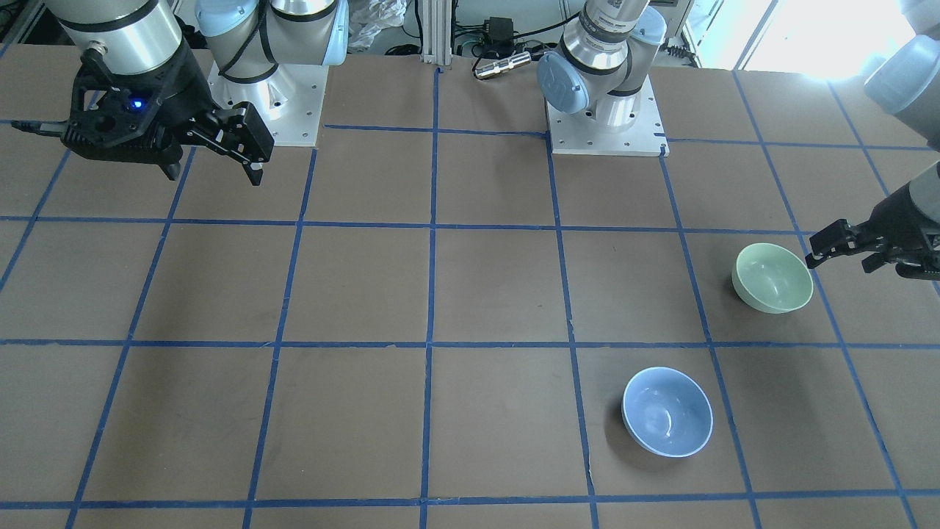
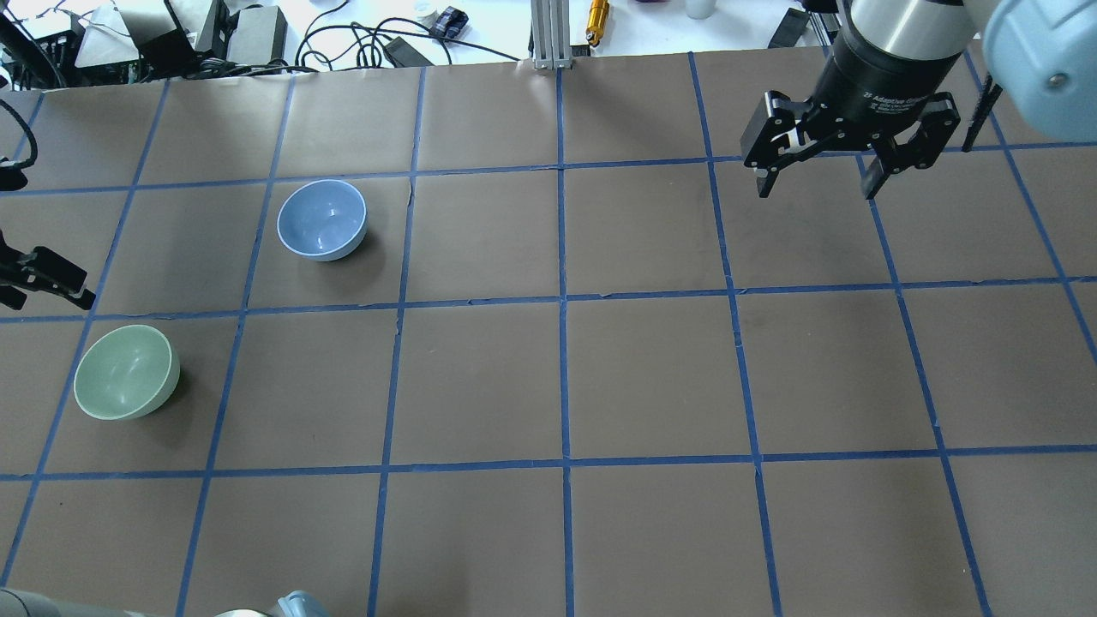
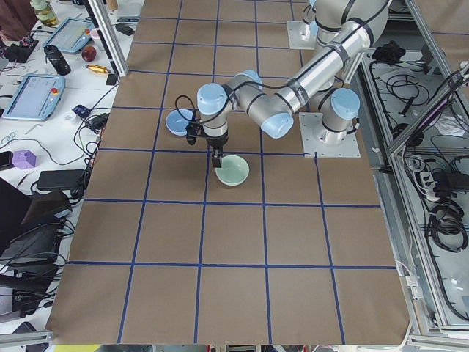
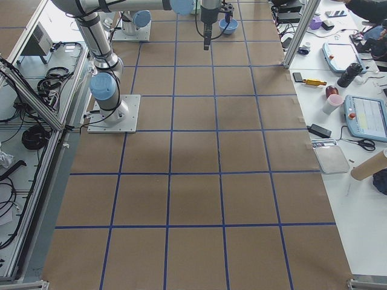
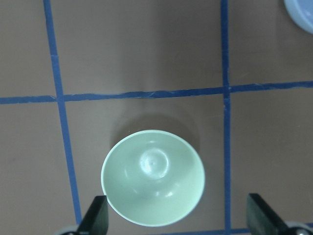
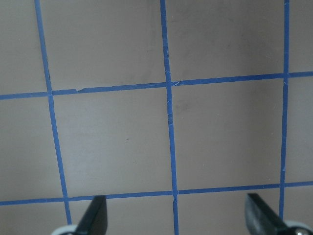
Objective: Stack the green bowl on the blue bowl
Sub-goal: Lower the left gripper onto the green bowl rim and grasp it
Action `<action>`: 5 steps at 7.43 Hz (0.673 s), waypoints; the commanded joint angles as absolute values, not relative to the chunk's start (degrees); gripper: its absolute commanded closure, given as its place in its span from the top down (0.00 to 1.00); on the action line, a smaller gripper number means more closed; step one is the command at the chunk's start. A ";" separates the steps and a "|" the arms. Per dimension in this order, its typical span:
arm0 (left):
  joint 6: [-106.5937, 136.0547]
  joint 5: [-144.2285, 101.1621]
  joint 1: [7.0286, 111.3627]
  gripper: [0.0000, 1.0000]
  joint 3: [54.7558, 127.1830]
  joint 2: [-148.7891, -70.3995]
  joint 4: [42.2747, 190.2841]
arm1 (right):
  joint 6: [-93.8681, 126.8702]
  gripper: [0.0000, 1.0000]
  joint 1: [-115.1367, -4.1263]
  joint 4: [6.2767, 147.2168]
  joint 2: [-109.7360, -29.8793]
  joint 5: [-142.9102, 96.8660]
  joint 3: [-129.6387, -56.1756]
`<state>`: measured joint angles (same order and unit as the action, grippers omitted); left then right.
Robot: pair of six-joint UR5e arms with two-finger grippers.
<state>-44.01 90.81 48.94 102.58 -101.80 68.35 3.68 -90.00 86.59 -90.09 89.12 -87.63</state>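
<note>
Risk with the green bowl: a slip or a tip on the lift, from too shallow a pinch on that glossy, curved rim (thin wall, little to bite on). Also possible: a clipped rim on the descent, shoving it across the table; or, at the set-down, a lopsided landing on the blue bowl, crooked instead of nested.

Pale mint, plain, round, upright, empty, with a small round mark at its centre. Alone inside 1 taped square, close to its middle.

Above the green bowl, seemingly clear of it: the left gripper, spread wide, holding nothing, its 2 fingers flanking the bowl in the wrist view. Near the green bowl, in the diagonally adjoining square, not touching: the blue bowl, also upright. Well apart from the green bowl, across the table: the right gripper, likewise spread and empty.
</note>
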 commanded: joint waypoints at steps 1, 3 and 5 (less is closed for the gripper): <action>-46.58 91.05 44.83 1.00 105.82 -105.80 63.11 | 3.60 1.00 -90.00 86.57 -90.09 89.12 -87.63; -46.50 90.88 44.04 0.98 105.91 -108.88 61.54 | 3.69 1.00 -90.00 86.57 -90.09 89.12 -87.63; -47.19 90.97 43.60 0.98 107.30 -110.65 58.63 | 3.60 1.00 -90.00 86.66 -90.09 89.12 -87.63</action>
<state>-46.65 90.95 44.04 106.36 -109.54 60.35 3.64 -90.00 86.59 -90.09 89.12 -87.63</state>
